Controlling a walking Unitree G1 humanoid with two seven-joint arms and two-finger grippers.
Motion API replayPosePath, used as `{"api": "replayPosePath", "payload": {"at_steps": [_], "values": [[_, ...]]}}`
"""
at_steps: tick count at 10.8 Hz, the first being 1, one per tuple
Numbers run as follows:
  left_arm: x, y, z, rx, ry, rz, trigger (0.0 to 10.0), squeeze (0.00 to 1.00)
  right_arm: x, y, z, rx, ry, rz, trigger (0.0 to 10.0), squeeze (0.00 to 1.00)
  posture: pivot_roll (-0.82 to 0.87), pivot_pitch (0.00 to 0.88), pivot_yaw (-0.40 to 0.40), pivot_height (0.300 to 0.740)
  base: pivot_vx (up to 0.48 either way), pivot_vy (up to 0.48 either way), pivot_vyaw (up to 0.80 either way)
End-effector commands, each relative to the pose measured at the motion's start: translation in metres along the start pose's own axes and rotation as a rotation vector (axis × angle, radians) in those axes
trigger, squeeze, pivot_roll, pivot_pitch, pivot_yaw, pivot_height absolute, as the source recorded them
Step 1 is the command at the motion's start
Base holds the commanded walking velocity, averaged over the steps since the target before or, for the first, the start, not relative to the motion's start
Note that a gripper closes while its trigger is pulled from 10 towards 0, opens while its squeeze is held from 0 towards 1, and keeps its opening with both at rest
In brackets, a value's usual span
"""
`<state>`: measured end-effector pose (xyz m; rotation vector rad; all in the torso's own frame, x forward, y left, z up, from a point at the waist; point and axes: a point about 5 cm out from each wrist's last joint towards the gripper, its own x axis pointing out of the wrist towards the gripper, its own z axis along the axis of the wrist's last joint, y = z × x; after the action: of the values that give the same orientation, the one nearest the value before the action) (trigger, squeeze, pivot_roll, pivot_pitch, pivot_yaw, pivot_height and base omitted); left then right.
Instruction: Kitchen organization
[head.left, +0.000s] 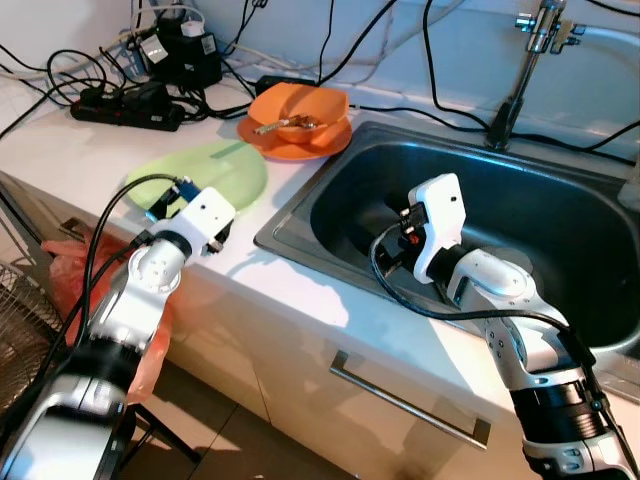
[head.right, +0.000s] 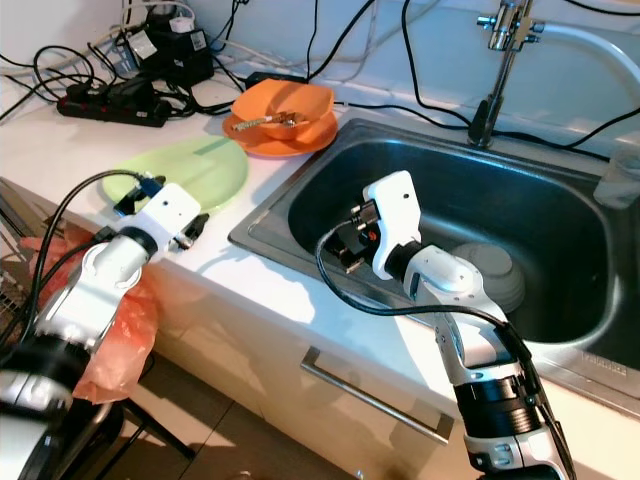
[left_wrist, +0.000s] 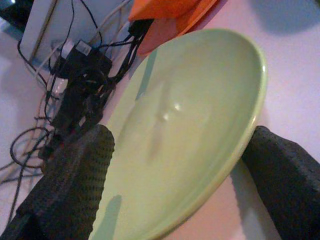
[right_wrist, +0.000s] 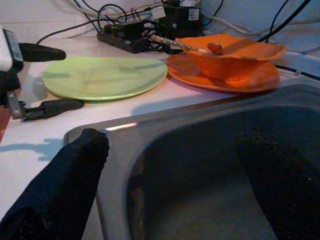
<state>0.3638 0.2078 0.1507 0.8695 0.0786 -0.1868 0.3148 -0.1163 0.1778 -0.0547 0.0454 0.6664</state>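
The step in hand looks like the pickup of the green plate (head.left: 205, 172), which lies flat on the white worktop (head.left: 60, 145) near its front edge, just beside the sink's (head.left: 300, 215) left rim. The left claw (left_wrist: 180, 165) has its fingers (left_wrist: 75, 175) spread wide, one to each side of the plate's near rim, with the plate between them and not yet gripped. The right claw (right_wrist: 175, 170) hangs above the sink near its left rim, fingers wide apart and holding nothing.

Further back along the worktop, touching or just beside the green plate's far edge, an orange plate (head.left: 300, 145) carries an orange bowl (head.left: 300, 108) with a spoon (head.left: 285, 125) in it. A grey dish (head.right: 490, 272) sits in the sink bottom.

The next move probably calls for the left claw to get one finger under the rim, which is hard with the plate lying flat, then close and lift without nudging the orange stack or the cables (head.left: 130, 100) behind it.
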Motion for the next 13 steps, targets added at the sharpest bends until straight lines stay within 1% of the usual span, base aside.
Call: {"api": "replayPosePath", "payload": {"at_steps": [1, 2, 4, 9, 13], "values": [[0.002, -0.005, -0.009, 0.039, 0.039, -0.024, 10.0, 0.0, -0.002, -0.002, 0.005, -0.004, -0.016, -0.02, 10.0, 0.0, -0.01, 0.0, 0.047, 0.74, 0.0, 0.0, 0.0], [0.004, -0.004, -0.011, 0.049, 0.046, -0.029, 8.3, 0.0, -0.003, -0.003, 0.005, -0.004, -0.017, -0.024, 10.0, 0.0, -0.01, 0.0, 0.048, 0.74, 0.0, 0.0, 0.0], [0.005, -0.004, -0.013, 0.061, 0.047, -0.044, 0.0, 0.0, -0.004, -0.004, 0.005, -0.003, -0.015, -0.034, 10.0, 0.0, -0.01, 0.0, 0.047, 0.74, 0.0, 0.0, 0.0], [0.005, -0.011, -0.021, 0.046, 0.05, -0.094, 0.0, 0.0, -0.003, -0.006, 0.005, -0.003, -0.015, -0.044, 10.0, 0.0, -0.01, 0.0, 0.046, 0.74, 0.0, 0.0, 0.0], [0.006, -0.016, -0.02, 0.055, 0.033, -0.121, 0.0, 0.0, -0.003, -0.007, 0.005, -0.002, -0.016, -0.051, 10.0, 0.0, -0.01, 0.0, 0.049, 0.74, 0.0, 0.0, 0.0]]}}
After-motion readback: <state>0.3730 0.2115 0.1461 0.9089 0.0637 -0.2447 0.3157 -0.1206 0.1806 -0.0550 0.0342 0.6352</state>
